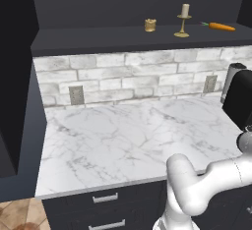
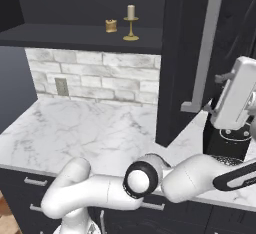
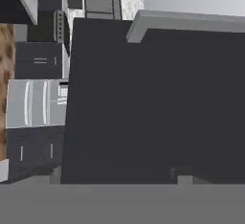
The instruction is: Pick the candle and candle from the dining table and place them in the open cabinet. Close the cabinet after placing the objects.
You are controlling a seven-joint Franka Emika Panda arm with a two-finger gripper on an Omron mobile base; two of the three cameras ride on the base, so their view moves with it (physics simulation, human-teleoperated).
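Both candles stand on the cabinet shelf (image 1: 98,37): the squat candle (image 1: 150,25) left of the upright candlestick (image 1: 183,20). Your hand (image 2: 235,100) hangs right of the open door (image 2: 182,53), whose handle (image 2: 205,43) runs vertically beside it. You cannot tell its opening. Closing looks like what remains.

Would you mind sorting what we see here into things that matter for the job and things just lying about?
Job:
- cream candle on brass candlestick
- squat golden-tan candle
- open cabinet door
- gripper

Lying about:
- carrot
- marble counter
- wall outlets
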